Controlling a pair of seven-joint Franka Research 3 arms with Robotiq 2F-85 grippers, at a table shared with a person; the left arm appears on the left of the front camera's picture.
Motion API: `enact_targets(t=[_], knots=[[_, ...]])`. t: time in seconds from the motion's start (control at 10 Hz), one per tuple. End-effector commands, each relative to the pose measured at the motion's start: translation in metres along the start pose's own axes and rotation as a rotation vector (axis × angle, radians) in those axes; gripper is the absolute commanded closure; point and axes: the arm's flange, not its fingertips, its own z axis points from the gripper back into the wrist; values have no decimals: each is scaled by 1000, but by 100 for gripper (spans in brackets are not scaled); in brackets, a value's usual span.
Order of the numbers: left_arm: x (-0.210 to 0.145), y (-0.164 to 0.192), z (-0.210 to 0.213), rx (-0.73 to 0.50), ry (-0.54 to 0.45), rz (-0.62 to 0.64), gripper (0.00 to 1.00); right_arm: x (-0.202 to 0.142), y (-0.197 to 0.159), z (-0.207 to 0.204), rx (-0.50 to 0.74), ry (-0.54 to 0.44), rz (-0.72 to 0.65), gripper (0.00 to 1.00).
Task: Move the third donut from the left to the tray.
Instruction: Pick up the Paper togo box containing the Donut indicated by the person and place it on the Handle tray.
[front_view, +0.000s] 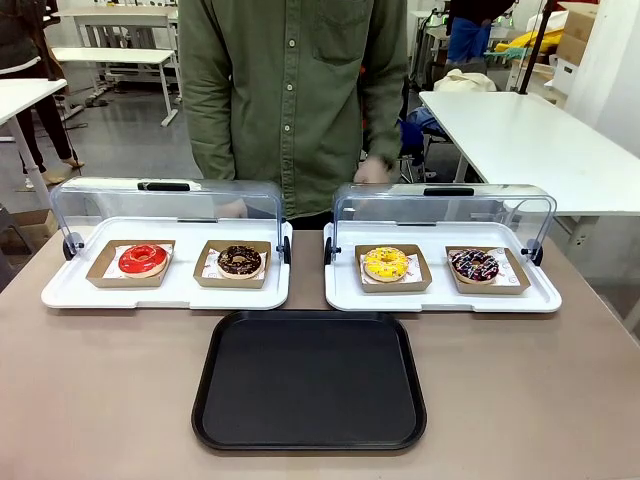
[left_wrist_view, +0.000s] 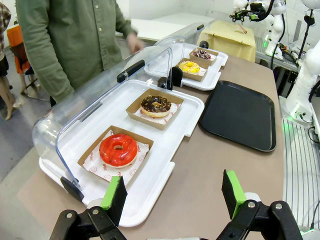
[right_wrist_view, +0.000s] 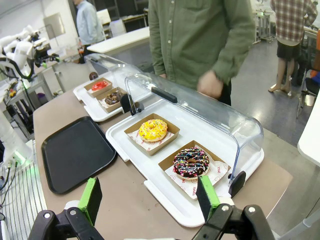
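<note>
The yellow-iced donut (front_view: 386, 263) sits in its brown cardboard holder on the right white tray (front_view: 440, 296), left of a chocolate donut with sprinkles (front_view: 473, 265). I also see the yellow donut (left_wrist_view: 190, 67) far off in the left wrist view, and the yellow donut (right_wrist_view: 152, 130) close in the right wrist view. The black tray (front_view: 310, 378) lies bare at the table's front middle; black tray (left_wrist_view: 241, 113), black tray (right_wrist_view: 74, 151). My left gripper (left_wrist_view: 174, 192) is open above the table's left end. My right gripper (right_wrist_view: 150, 197) is open near the right tray's corner.
The left white tray (front_view: 165, 290) holds a red-iced donut (front_view: 143, 260) and a chocolate donut (front_view: 239, 261). Both clear lids (front_view: 165, 205) stand swung back. A person in a green shirt (front_view: 290, 90) stands at the far side, one hand (right_wrist_view: 210, 84) behind the right lid.
</note>
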Motion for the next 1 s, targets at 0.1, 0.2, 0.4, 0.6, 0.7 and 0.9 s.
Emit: enact_targets(t=[0.1, 0.2, 0.4, 0.6, 0.7, 0.9], knots=[[1, 2, 2, -3, -5, -6, 0, 2, -2, 0, -1, -27, 27, 0], [1, 2, 2, -3, -5, -6, 0, 2, -2, 0, -1, -27, 27, 0], [1, 2, 2, -3, -5, -6, 0, 2, -2, 0, -1, -27, 27, 0], [1, 2, 2, -3, -5, -6, 0, 2, -2, 0, -1, -27, 27, 0], [1, 2, 2, -3, -5, -6, 0, 2, -2, 0, -1, -27, 27, 0], [1, 2, 2, -3, -5, -6, 0, 2, -2, 0, -1, -27, 27, 0]])
